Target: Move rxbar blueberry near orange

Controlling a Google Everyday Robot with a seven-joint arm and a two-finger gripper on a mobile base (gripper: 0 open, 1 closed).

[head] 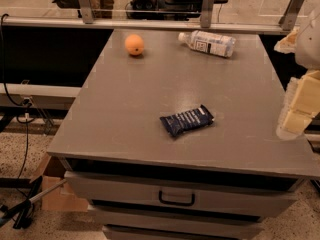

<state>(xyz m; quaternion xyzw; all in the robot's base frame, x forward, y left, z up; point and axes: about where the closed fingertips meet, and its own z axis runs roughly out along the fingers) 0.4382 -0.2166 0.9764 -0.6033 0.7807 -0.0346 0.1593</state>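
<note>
The rxbar blueberry point(186, 120), a flat dark navy wrapper with white lettering, lies at a slight tilt on the grey table top point(150, 84), right of centre and towards the front. The orange point(134, 44) sits at the far left of the table top, well apart from the bar. My gripper point(298, 111) is at the right edge of the view, cream-coloured, hanging over the table's right side. It is to the right of the bar and holds nothing that I can see.
A clear plastic water bottle point(208, 42) with a white label lies on its side at the far right of the table. A railing point(150, 21) runs behind the table. A drawer with a handle point(176, 199) is below the front edge. A cardboard box point(55, 191) stands on the floor at the left.
</note>
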